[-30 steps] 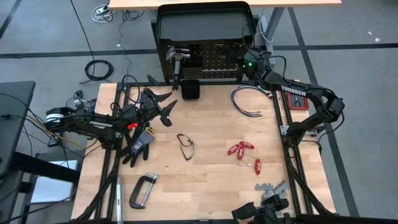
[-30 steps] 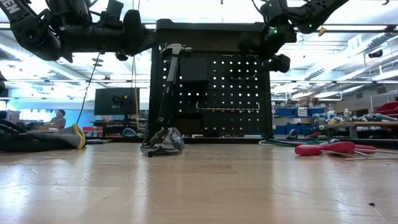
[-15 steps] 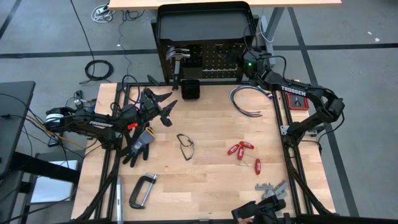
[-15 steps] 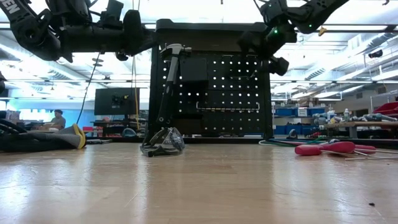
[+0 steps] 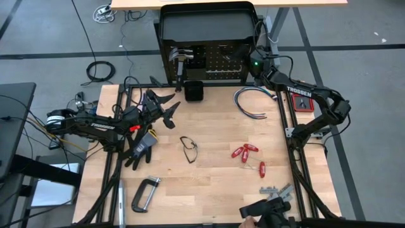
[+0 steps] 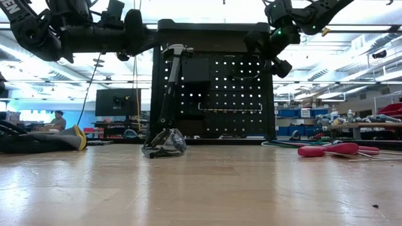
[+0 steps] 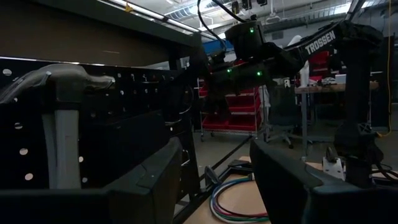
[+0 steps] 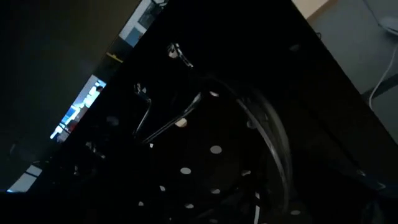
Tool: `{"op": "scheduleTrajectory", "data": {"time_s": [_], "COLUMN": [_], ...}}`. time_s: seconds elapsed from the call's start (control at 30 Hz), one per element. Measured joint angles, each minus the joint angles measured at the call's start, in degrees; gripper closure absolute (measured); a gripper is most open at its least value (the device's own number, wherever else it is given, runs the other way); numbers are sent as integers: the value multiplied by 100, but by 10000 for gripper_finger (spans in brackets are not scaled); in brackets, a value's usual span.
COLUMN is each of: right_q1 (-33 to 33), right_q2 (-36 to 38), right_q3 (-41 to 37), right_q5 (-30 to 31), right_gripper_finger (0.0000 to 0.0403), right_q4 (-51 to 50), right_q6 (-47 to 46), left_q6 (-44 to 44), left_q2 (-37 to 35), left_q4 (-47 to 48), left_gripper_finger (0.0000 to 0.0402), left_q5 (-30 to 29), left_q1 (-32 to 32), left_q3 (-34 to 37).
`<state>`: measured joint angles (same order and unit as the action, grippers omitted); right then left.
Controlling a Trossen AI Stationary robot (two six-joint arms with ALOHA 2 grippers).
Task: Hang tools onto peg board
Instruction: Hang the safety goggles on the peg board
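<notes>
The right gripper (image 5: 251,65) reaches with its arm extended to the upper right corner of the peg board (image 5: 215,62), jaws spread and empty. A hammer (image 5: 179,66) hangs at the board's left side. In front of the board and to its left, the left gripper (image 5: 166,109) hovers released over the tabletop (image 5: 215,177); glasses (image 5: 188,149), red-handled drivers (image 5: 247,153) and a C-clamp (image 5: 143,194) lie farther out.

Black work glove (image 5: 142,145) lying near the wooden table's (image 5: 215,183) left edge. Bundle of blue-white cables (image 5: 252,101) curled at the far right corner. Small black box (image 5: 193,91) against the table's far edge. Seated person (image 6: 58,119) far off in the room.
</notes>
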<state>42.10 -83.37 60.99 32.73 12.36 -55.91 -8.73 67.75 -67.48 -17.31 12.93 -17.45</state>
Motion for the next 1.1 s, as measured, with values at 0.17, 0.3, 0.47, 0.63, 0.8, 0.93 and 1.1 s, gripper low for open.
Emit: {"op": "scheduleTrajectory", "data": {"time_s": [0.17,0.3,0.47,0.63,0.8,0.93,1.1], "right_q1": [7,14,55,112,119,119,107], "right_q2": [0,0,0,0,0,0,0], "right_q3": [0,0,0,0,0,0,0], "right_q5": [-2,16,69,64,28,-138,-435], "right_gripper_finger": [29,30,46,93,141,160,144], "right_q4": [0,7,20,20,15,-16,-220], "right_q6": [-68,152,382,401,460,664,798], "left_q6": [0,0,0,0,0,0,1], "left_q2": [0,0,0,0,0,0,0], "left_q4": [7,9,11,13,13,14,44], "left_gripper_finger": [204,204,204,204,204,204,204], "left_q5": [-2,-2,-2,0,-2,-2,0], "left_q1": [0,0,0,0,2,26,52], "left_q3": [0,0,0,0,0,0,0]}}
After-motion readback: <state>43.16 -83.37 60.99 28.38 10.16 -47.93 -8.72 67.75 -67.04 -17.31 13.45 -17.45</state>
